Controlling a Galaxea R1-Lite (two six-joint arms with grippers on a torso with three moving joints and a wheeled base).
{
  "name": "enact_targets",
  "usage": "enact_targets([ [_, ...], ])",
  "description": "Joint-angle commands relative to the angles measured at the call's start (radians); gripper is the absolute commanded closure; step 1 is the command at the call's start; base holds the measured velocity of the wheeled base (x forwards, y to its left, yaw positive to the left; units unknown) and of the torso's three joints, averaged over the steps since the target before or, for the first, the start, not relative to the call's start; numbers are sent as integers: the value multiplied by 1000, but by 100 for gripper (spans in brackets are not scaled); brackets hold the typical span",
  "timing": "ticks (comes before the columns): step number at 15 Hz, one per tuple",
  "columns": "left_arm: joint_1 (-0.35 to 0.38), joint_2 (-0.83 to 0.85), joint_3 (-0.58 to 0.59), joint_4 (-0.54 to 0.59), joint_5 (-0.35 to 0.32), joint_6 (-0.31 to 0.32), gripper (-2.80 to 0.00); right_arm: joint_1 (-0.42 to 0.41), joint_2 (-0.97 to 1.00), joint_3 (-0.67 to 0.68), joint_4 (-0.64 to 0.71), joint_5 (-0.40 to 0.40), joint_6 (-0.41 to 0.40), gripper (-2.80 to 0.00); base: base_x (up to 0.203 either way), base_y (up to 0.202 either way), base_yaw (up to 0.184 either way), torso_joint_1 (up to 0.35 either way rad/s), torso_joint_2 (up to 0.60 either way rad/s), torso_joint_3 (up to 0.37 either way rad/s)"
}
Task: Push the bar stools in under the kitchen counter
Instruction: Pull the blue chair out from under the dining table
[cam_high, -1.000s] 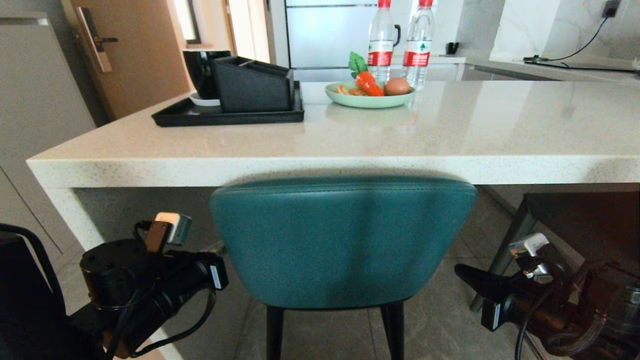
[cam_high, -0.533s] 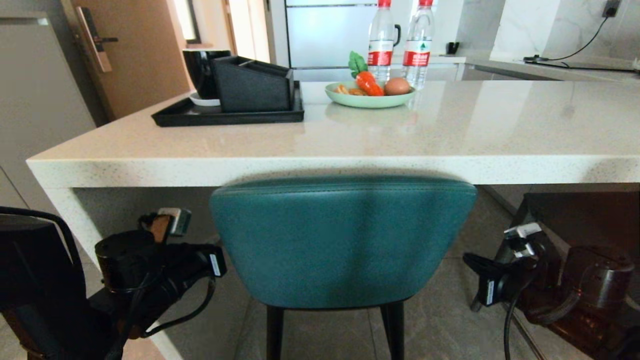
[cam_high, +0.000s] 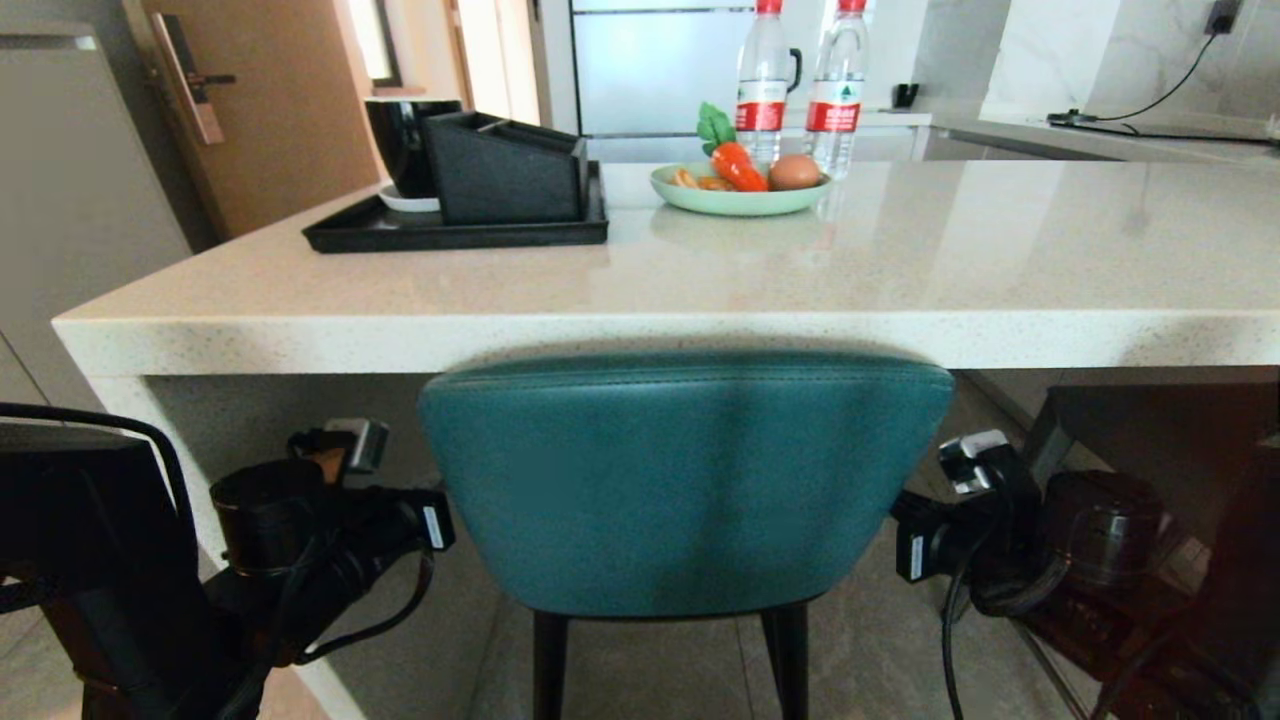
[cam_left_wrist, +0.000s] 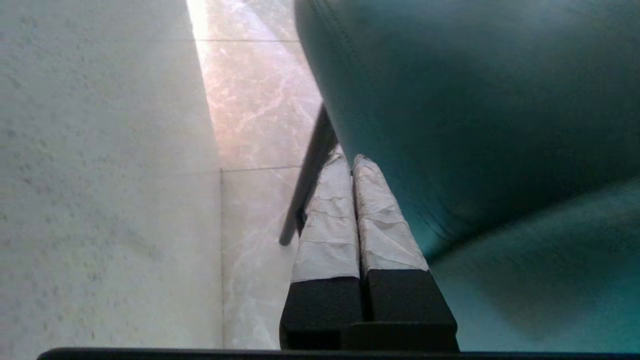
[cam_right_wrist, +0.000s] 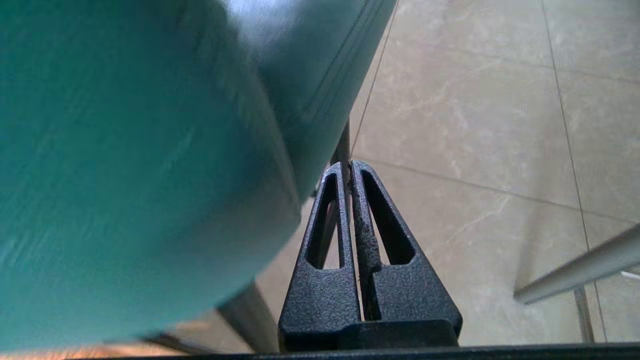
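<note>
We see the teal stool (cam_high: 685, 480) standing straight ahead of us, its rounded back at the front edge of the kitchen counter (cam_high: 640, 335), the top of the back still in front of the thick speckled slab. The dark grey stool (cam_high: 1165, 425) shows only in part at the far right, under the same edge. Our left gripper (cam_left_wrist: 352, 165) sits low beside the left flank of the teal stool, its two taped fingers (cam_left_wrist: 327, 225) pressed together with nothing between them, lying right against the leather shell near a thin black leg (cam_left_wrist: 310, 190). Our right gripper (cam_right_wrist: 348, 167) is at the stool's right flank, its black slotted fingers (cam_right_wrist: 322, 240) closed on each other and empty, just beside the curved seat shell above the tiled floor (cam_right_wrist: 475, 125). From the head, both wrists flank the stool at about the same height. On the counter stand a black tray (cam_high: 455, 232) with a black box (cam_high: 505, 170), a green plate (cam_high: 738, 200) of toy food, and two water bottles (cam_high: 800, 85).
</note>
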Motion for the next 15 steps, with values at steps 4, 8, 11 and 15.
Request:
enact_targets([
  [4, 54, 12, -26, -9, -30, -1, 0, -67, 23, -39, -8, 8, 1, 0, 0, 0, 0, 0, 0, 0],
  [8, 71, 19, -44, -9, -50, -4, 0, -84, 43, -109, -8, 20, -2, 0, 0, 0, 0, 0, 0, 0],
  [11, 57, 57, -99, -9, -41, -4, 0, -26, 63, -155, -8, 15, -8, 0, 0, 0, 0, 0, 0, 0],
  [15, -10, 73, -97, -9, -7, -20, 0, 58, 90, -170, -8, 7, -8, 0, 0, 0, 0, 0, 0, 0],
])
